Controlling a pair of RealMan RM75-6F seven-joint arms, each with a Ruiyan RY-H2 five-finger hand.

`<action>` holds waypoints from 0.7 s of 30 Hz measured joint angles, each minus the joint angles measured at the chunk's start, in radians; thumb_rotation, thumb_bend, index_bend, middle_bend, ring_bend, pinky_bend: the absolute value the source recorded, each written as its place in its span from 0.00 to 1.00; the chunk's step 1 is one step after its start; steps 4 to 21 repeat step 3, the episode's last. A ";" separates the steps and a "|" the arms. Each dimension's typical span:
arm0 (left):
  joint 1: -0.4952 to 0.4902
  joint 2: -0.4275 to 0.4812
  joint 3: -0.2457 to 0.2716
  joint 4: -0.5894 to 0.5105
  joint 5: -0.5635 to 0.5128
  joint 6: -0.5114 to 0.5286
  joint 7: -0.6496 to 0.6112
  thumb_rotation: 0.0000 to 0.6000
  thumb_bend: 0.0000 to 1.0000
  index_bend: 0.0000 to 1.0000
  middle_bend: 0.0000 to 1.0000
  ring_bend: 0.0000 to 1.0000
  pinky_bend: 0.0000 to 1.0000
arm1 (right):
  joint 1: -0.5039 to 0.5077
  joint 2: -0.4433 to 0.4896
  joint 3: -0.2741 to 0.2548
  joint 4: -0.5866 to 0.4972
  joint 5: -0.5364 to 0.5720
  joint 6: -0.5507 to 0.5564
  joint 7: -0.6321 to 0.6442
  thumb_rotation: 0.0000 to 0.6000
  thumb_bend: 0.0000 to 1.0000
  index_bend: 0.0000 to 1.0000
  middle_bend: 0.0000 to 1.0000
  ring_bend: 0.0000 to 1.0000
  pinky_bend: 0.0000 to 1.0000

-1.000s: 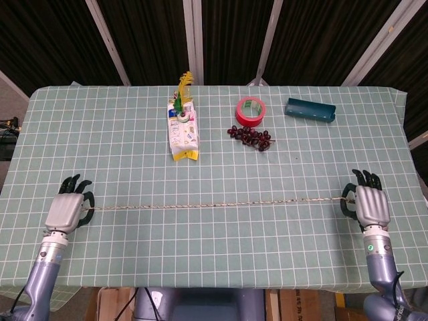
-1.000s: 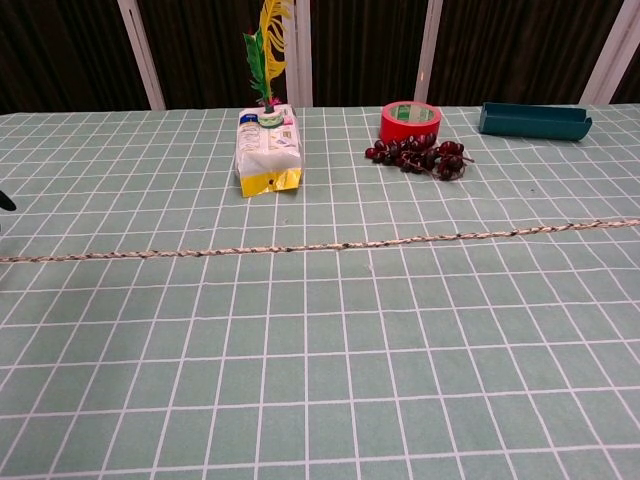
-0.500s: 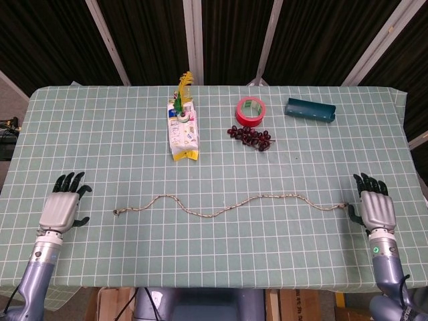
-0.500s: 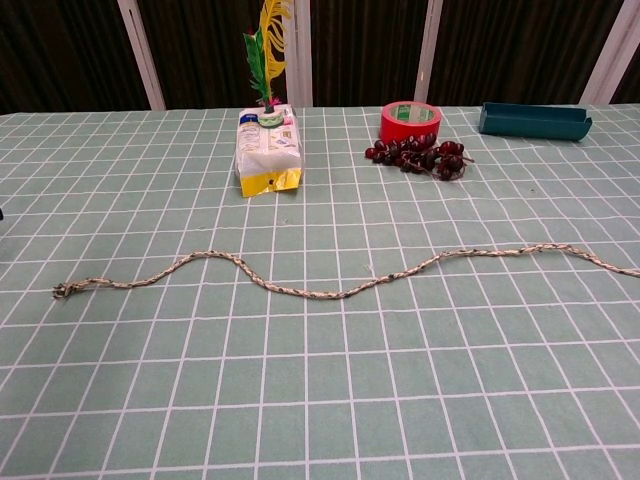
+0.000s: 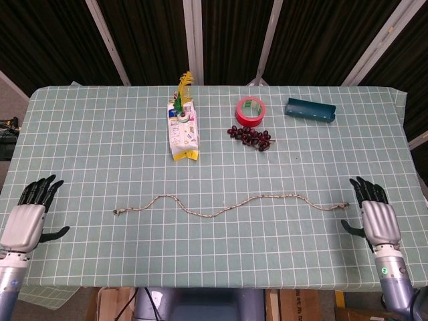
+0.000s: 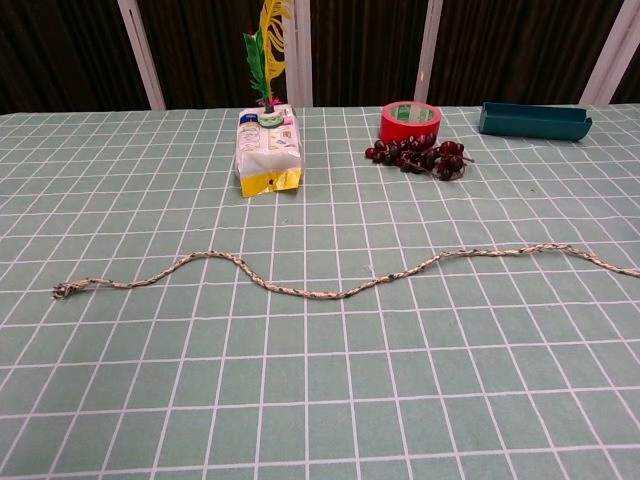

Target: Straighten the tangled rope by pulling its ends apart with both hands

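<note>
The thin braided rope (image 5: 227, 204) (image 6: 330, 288) lies loose on the green checked tablecloth in a shallow wave, running left to right with no knot. My left hand (image 5: 27, 217) hovers at the table's left edge, fingers spread, holding nothing, well clear of the rope's left end (image 5: 117, 212). At the right edge my right hand (image 5: 376, 215) is also spread and holds nothing, just right of the rope's right end (image 5: 346, 206). Neither hand shows in the chest view.
At the back stand a white packet with a yellow-green feather (image 5: 182, 130), a red tape roll (image 5: 250, 111), a bunch of dark grapes (image 5: 251, 136) and a teal tray (image 5: 309, 110). The table edges lie close to both hands.
Both hands let go of the taut rope, which slackened into a wave. Since then the left hand has drawn back left and up, and the right hand slightly higher.
</note>
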 measured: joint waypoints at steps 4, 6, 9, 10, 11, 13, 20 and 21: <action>0.038 0.030 0.031 0.004 0.085 0.071 -0.038 1.00 0.04 0.07 0.00 0.00 0.00 | -0.042 0.029 -0.045 -0.004 -0.121 0.066 0.058 1.00 0.26 0.00 0.00 0.00 0.00; 0.038 0.030 0.031 0.004 0.085 0.071 -0.038 1.00 0.04 0.07 0.00 0.00 0.00 | -0.042 0.029 -0.045 -0.004 -0.121 0.066 0.058 1.00 0.26 0.00 0.00 0.00 0.00; 0.038 0.030 0.031 0.004 0.085 0.071 -0.038 1.00 0.04 0.07 0.00 0.00 0.00 | -0.042 0.029 -0.045 -0.004 -0.121 0.066 0.058 1.00 0.26 0.00 0.00 0.00 0.00; 0.038 0.030 0.031 0.004 0.085 0.071 -0.038 1.00 0.04 0.07 0.00 0.00 0.00 | -0.042 0.029 -0.045 -0.004 -0.121 0.066 0.058 1.00 0.26 0.00 0.00 0.00 0.00; 0.038 0.030 0.031 0.004 0.085 0.071 -0.038 1.00 0.04 0.07 0.00 0.00 0.00 | -0.042 0.029 -0.045 -0.004 -0.121 0.066 0.058 1.00 0.26 0.00 0.00 0.00 0.00; 0.038 0.030 0.031 0.004 0.085 0.071 -0.038 1.00 0.04 0.07 0.00 0.00 0.00 | -0.042 0.029 -0.045 -0.004 -0.121 0.066 0.058 1.00 0.26 0.00 0.00 0.00 0.00; 0.038 0.030 0.031 0.004 0.085 0.071 -0.038 1.00 0.04 0.07 0.00 0.00 0.00 | -0.042 0.029 -0.045 -0.004 -0.121 0.066 0.058 1.00 0.26 0.00 0.00 0.00 0.00; 0.038 0.030 0.031 0.004 0.085 0.071 -0.038 1.00 0.04 0.07 0.00 0.00 0.00 | -0.042 0.029 -0.045 -0.004 -0.121 0.066 0.058 1.00 0.26 0.00 0.00 0.00 0.00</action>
